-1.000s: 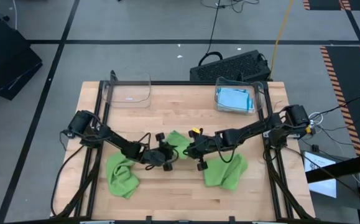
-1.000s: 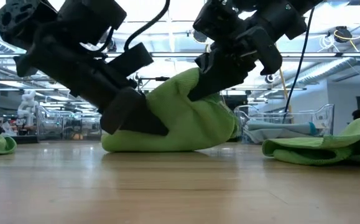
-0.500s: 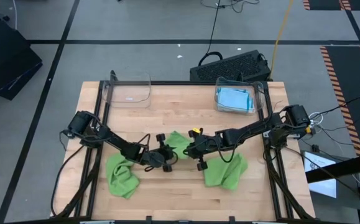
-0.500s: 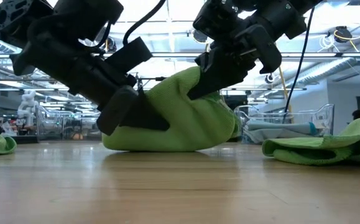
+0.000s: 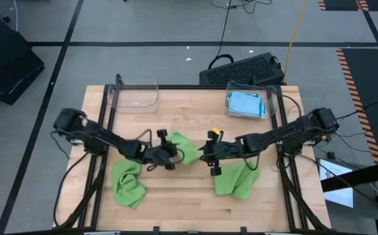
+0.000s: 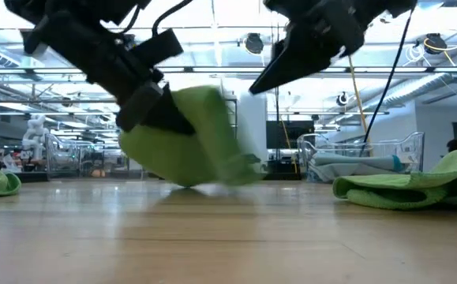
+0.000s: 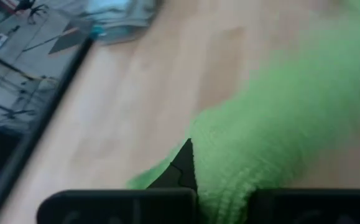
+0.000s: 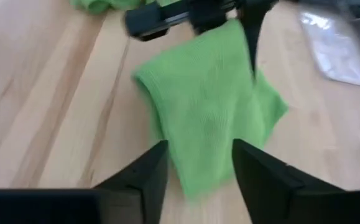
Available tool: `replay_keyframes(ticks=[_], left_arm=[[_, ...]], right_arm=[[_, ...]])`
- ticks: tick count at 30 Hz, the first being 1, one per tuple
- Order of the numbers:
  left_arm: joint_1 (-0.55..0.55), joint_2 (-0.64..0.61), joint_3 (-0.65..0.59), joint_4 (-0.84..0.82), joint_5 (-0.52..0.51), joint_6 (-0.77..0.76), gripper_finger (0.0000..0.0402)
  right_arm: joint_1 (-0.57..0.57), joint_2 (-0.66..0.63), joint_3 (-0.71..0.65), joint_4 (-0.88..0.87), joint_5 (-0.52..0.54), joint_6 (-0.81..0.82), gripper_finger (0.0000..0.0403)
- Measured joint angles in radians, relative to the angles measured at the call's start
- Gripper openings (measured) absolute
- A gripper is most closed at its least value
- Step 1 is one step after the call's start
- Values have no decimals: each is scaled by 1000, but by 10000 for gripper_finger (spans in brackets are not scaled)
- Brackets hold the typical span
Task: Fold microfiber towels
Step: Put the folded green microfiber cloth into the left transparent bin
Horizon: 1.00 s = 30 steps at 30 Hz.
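while left fingers (image 5: 170, 151) clench the green towel (image 5: 187, 151), right fingers (image 5: 208, 154) stand released.

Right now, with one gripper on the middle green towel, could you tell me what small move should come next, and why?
Probably the left gripper should lay the middle green towel flat on the table: it is shut on the towel, while the right gripper stands open and off it.

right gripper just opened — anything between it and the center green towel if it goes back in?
Nothing visible. The right gripper is open with the center green towel directly ahead on bare wood. The left gripper is shut on its far edge, opposite side, not in the path.
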Motion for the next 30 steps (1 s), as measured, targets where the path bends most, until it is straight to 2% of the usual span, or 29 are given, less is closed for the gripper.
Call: replay_keyframes(ticks=[4, 7, 10, 14, 18, 25, 30], left_arm=[[67, -143, 0, -130, 0, 66, 3], [130, -249, 22, -253, 1, 123, 3], [211, -321, 96, -466, 4, 152, 3], [350, -358, 226, -748, 38, 177, 3], [504, -356, 351, -949, 65, 213, 3], [695, -352, 482, -989, 52, 375, 3], [810, -352, 458, -918, 38, 548, 5]], right_arm=[[23, -61, -74, 69, 37, 56, 199], [38, -69, -144, 160, 40, 82, 205], [51, -69, -194, 232, 40, 82, 202], [58, -69, -238, 291, 38, 73, 195], [64, -70, -252, 323, 37, 54, 192], [93, -70, -254, 323, 36, 36, 192], [109, -70, -254, 322, 36, 36, 192]])
